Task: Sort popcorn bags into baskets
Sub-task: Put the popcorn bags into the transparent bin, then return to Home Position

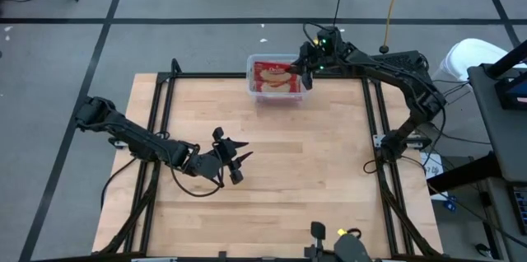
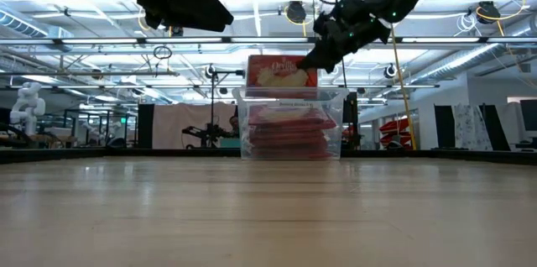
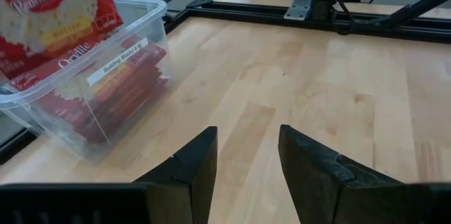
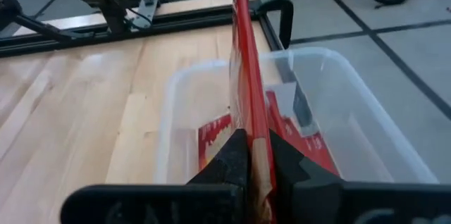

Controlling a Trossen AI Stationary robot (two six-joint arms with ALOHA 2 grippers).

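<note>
Right wrist view: right gripper (image 4: 251, 155) jaws pinch a flat red-and-yellow popcorn bag (image 4: 245, 76) edge-on over the clear rectangular plastic tub (image 4: 366, 118), so it should probably lower flat before release, while the left gripper (image 3: 246, 160) waits, jaws parted, empty, over the wooden counter (image 3: 338, 76).

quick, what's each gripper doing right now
left gripper: open, empty, over the table.
right gripper: shut on a popcorn bag above the tub.

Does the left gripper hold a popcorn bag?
No, the left gripper is open and empty above bare table.
</note>
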